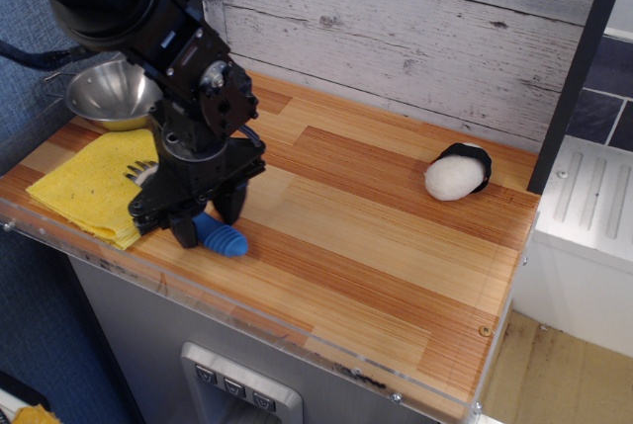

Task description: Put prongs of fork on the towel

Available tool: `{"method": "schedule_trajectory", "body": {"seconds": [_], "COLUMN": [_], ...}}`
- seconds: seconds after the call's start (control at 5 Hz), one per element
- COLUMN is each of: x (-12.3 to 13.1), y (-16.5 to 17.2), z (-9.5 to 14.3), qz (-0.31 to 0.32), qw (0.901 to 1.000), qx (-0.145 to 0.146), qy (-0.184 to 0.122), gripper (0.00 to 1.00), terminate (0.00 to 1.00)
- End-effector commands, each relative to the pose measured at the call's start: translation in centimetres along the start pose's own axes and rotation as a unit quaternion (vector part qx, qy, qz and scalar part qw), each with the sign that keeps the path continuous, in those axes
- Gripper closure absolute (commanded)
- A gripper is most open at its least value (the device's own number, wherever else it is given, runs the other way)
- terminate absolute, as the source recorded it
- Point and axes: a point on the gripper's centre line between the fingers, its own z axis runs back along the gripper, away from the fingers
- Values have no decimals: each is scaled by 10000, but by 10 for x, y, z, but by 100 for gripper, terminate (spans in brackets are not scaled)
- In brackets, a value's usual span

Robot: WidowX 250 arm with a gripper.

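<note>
The job looked nearly done. The soft yellow towel (84, 187) lay flat & thick at the left, w/ the grey metal prongs (139, 175) resting on its right edge. The gripper (205, 220) had its fingers open around the fork (213, 236), its bumpy blue handle over the smooth wood counter (396, 246). Left: draw the gripper away.

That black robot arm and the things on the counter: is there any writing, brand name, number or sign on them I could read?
None: no readable text in this view.
End effector, fork, towel, bowl, white and black object: no lettering shows.
Buttons on the panel below the counter: any marks too small to read.
</note>
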Motion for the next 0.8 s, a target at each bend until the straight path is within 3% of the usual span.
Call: {"method": "schedule_trajectory", "body": {"seconds": [0.0, 0.6], "x": [20, 42], "y": [-8, -19], "z": [22, 92], "qz": [78, -318], "qw": [9989, 9959], "qx": [-390, -676], "qy": [-239, -502], "gripper": [0, 0], "terminate": [0, 0]}}
